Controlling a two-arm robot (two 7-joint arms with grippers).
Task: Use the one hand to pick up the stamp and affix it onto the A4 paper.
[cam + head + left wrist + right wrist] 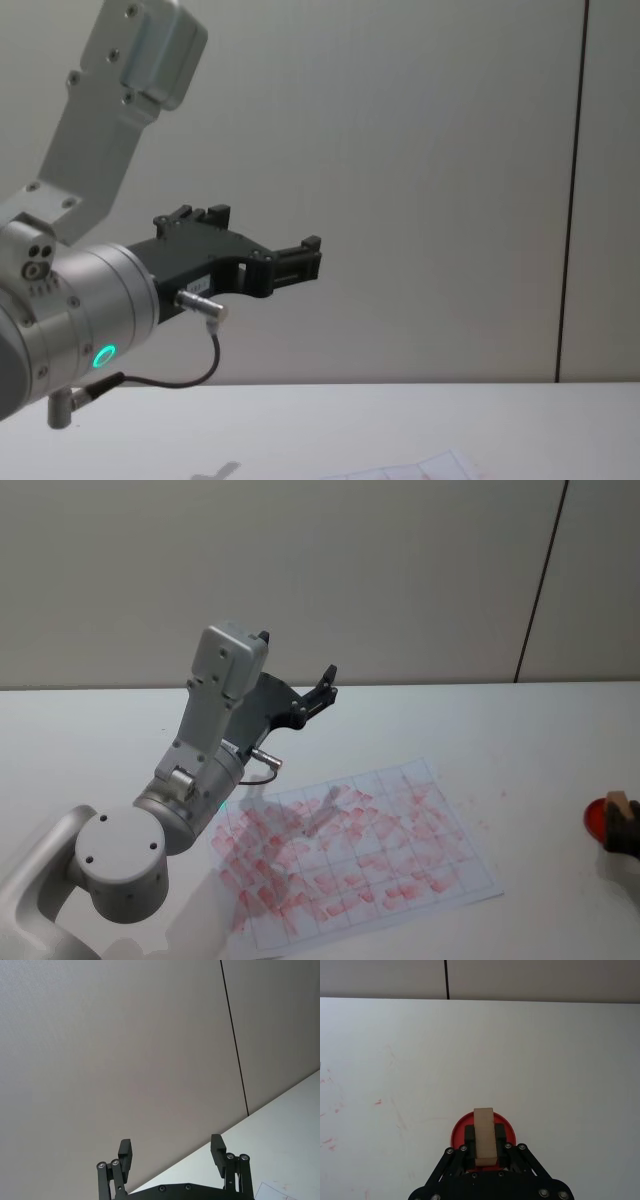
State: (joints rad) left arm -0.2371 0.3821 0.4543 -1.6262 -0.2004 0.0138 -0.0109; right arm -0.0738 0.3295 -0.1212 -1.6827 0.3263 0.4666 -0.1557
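The black two-finger right gripper (485, 1144) clamps the small light-brown wooden stamp (484, 1127) over a round red ink pad (457, 1133). It should probably lift straight and carry the stamp level to the white, red-smudged A4 paper (400, 880). Beyond, the left gripper (170, 1146) hangs spread and empty, possibly crowding the sheet's far-left corner.

The stamp (484, 1135) is light-brown, the pad (457, 1132) red, the A4 paper (350, 860) white with a red-smudged grid.
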